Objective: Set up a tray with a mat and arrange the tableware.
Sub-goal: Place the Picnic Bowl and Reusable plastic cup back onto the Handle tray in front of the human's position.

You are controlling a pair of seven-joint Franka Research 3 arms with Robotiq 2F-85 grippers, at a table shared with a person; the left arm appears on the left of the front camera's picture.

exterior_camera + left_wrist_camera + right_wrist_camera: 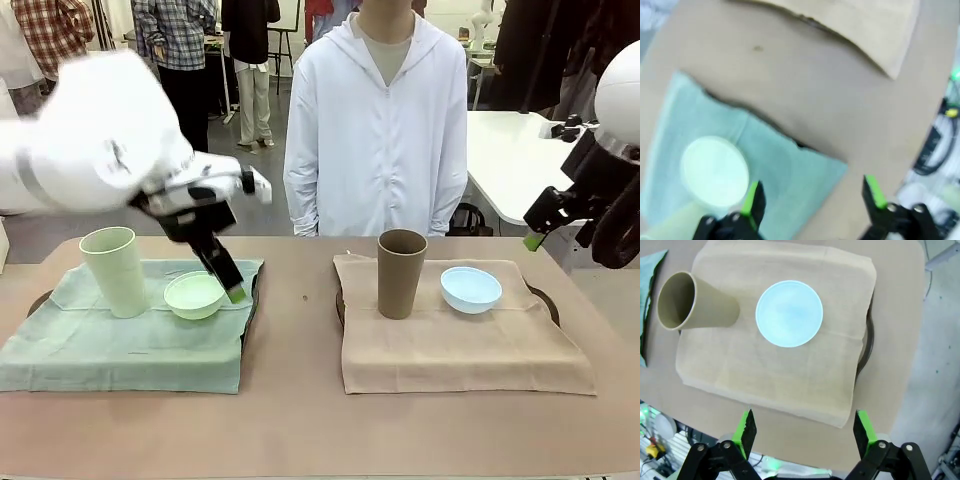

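- Front view: left hand (228, 280) is in the air just right of the pale green bowl (195, 295), above the green mat (120, 340); pale green tumbler (113, 270) stands upright, left of the bowl. Right hand (535, 240) hangs high, well right of the brown tumbler (401, 272) and light blue bowl (470, 289) on the tan mat (460, 345). Left arm is nearer its set.
- Left wrist view (blurred): left hand (812, 197) fingers spread, empty; pale green bowl (715, 171) below one finger, not touched.
- Right wrist view: right hand (804, 427) spread wide, holding nothing, above the surface's near edge; light blue bowl (789, 313) straight ahead, brown tumbler (690, 302) off to its left.
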